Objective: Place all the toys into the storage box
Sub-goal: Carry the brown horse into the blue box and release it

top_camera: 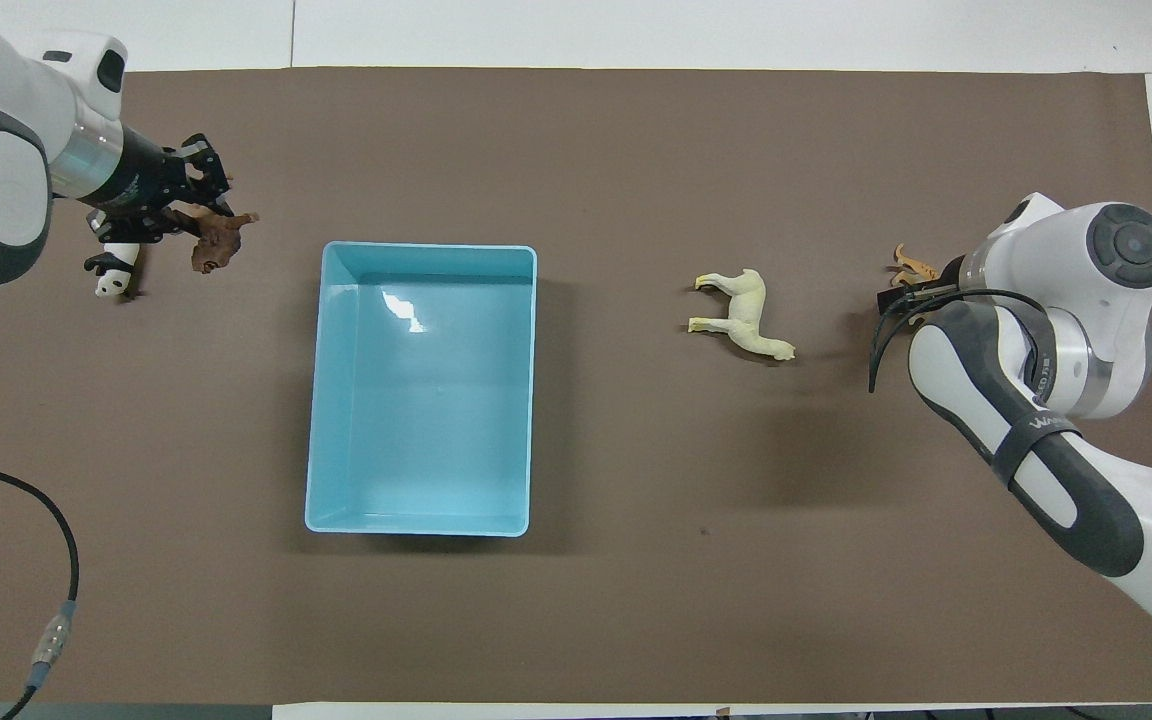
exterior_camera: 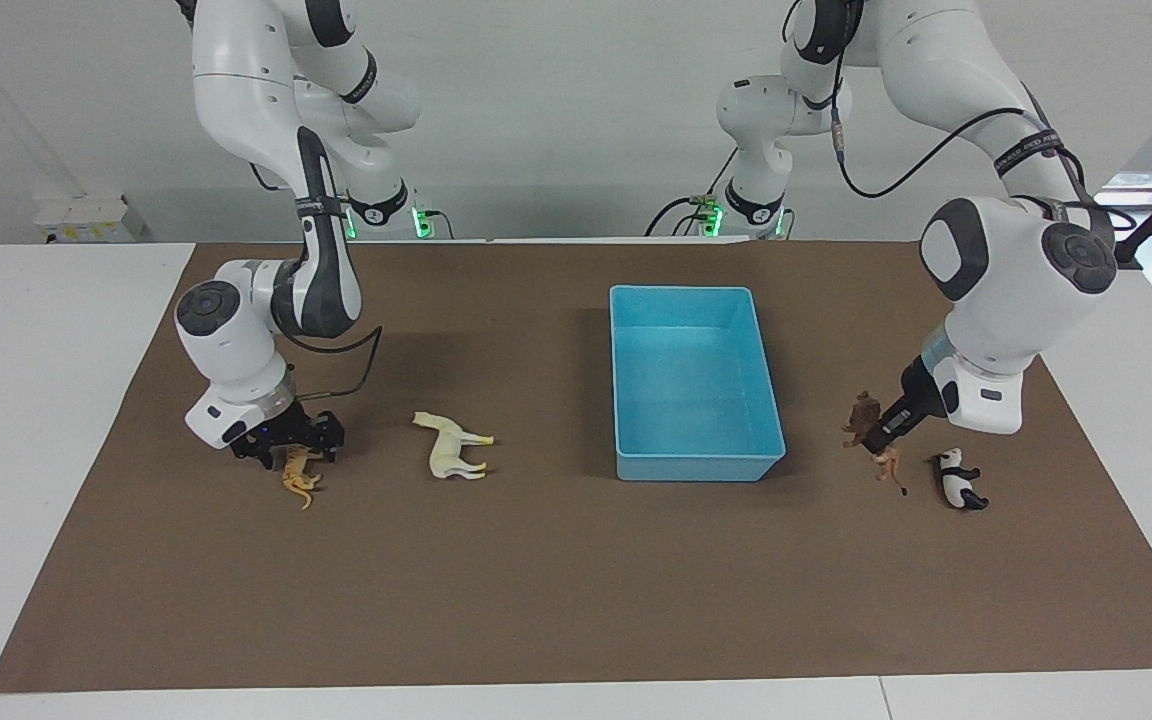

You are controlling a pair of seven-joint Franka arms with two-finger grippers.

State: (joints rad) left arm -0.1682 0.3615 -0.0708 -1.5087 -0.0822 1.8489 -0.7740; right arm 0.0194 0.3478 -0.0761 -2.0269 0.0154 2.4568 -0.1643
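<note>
The left gripper (exterior_camera: 874,437) has its jaws closed tight on the brown lion (exterior_camera: 864,412), held clear of the surface beside the panda (exterior_camera: 958,480), toward the left arm's end. The right gripper (exterior_camera: 288,441) sits low over the tiger (exterior_camera: 299,476); whether its jaws grip it, I cannot tell. The horse (exterior_camera: 451,446) lies between tiger and storage box (exterior_camera: 766,400)

Probably a robotics lab: two white arms (exterior_camera: 266,300) over a brown-matted white table (exterior_camera: 46,330), bare walls.
</note>
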